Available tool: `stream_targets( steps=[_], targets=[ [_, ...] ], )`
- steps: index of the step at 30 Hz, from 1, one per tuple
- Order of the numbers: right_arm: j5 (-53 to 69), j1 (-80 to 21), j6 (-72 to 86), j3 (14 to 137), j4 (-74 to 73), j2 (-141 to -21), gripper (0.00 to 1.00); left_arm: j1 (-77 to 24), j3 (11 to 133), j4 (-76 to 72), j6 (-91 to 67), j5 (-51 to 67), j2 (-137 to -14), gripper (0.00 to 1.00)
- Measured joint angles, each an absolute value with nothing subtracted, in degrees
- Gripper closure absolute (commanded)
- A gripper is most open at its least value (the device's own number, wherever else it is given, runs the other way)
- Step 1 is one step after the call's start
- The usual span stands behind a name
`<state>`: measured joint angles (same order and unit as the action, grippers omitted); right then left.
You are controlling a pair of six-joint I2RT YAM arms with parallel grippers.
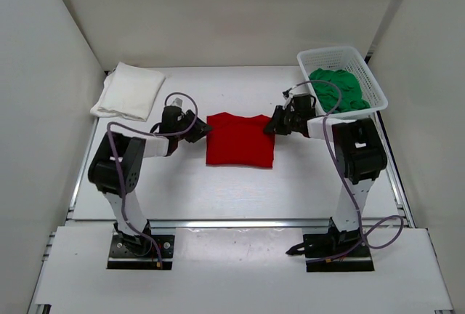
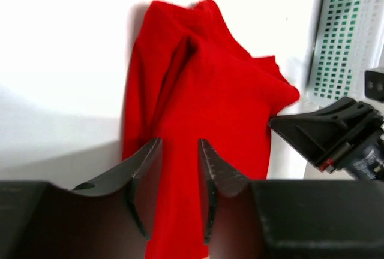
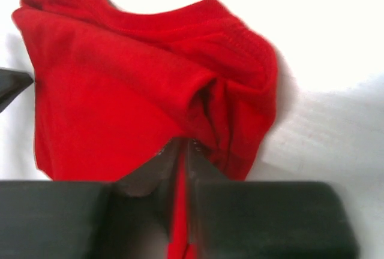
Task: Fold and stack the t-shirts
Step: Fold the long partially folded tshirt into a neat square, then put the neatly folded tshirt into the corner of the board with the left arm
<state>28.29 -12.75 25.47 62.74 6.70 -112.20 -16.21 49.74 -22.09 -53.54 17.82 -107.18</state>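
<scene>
Red t-shirt (image 1: 240,139) was plain bright red; cream t-shirt (image 1: 129,90) lay to its L, green t-shirt (image 1: 338,89) in white mesh basket (image 1: 327,52) to its R.

Robot lab cell, left arm (image 1: 120,163) and right arm (image 1: 357,150) bolted to white table (image 1: 240,192), plain white walls (image 1: 218,9) around

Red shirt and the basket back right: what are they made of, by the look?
The red t-shirt: soft knit cloth, matte; it creases and bunches, ribbed collar seen from the right wrist. The basket: probably rigid white plastic, moulded mesh walls.
</scene>
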Motion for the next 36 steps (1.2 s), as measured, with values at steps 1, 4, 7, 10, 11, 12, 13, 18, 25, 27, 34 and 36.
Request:
stream_targets(
  steps=[1, 4, 7, 10, 11, 12, 13, 18, 25, 27, 34, 36],
  targets=[
    [28.4, -12.9, 25.4, 62.7, 6.2, -111.8, 0.78, -16.0, 48.4, -21.3, -53.1, 17.2, -104.9, 0.53],
    [28.4, -13.4, 25.4, 62.5, 4.8, -108.5, 0.55, -16.1, 46.8, -18.5, -50.5, 14.1, -98.2, 0.42],
    [28.3, -14.6, 25.3, 59.5, 5.4, -100.9, 0.43, -16.1, 46.9, -16.1, -47.0, 11.2, -94.1, 0.34],
    [28.6, -15.4, 25.5, 53.3, 8.1, -91.2, 0.39, -16.5, 47.7, -12.6, -43.6, 9.9, -95.3, 0.29],
    [28.9, -15.6, 25.6, 50.9, 9.3, -88.4, 0.38, -16.5, 47.9, -11.6, -42.8, 9.9, -96.5, 0.29],
    [29.1, -15.7, 25.8, 48.5, 10.4, -85.9, 0.39, -16.7, 47.8, -10.3, -42.1, 9.9, -97.8, 0.28],
    [29.2, -15.7, 25.9, 46.0, 11.1, -83.6, 0.38, -16.9, 47.7, -9.5, -41.5, 10.0, -99.1, 0.28],
    [29.4, -15.2, 27.0, 35.4, 11.9, -77.0, 0.38, -18.0, 48.3, -10.3, -40.3, 11.2, -101.4, 0.3],
    [30.2, -13.7, 28.1, 29.8, 12.4, -70.8, 0.4, -21.7, 53.4, -17.9, -43.3, 16.9, -110.2, 0.66],
    [30.5, -13.2, 28.2, 29.2, 12.5, -69.6, 0.41, -22.5, 54.3, -19.5, -44.8, 18.3, -112.3, 0.82],
    [31.7, -10.7, 28.8, 25.3, 13.3, -66.9, 0.43, -25.0, 62.5, -14.9, -46.6, 18.0, -115.0, 1.0],
    [32.1, -9.8, 28.9, 24.7, 12.9, -66.5, 0.44, -25.2, 66.9, -12.3, -46.6, 18.1, -115.3, 1.0]
  ],
)
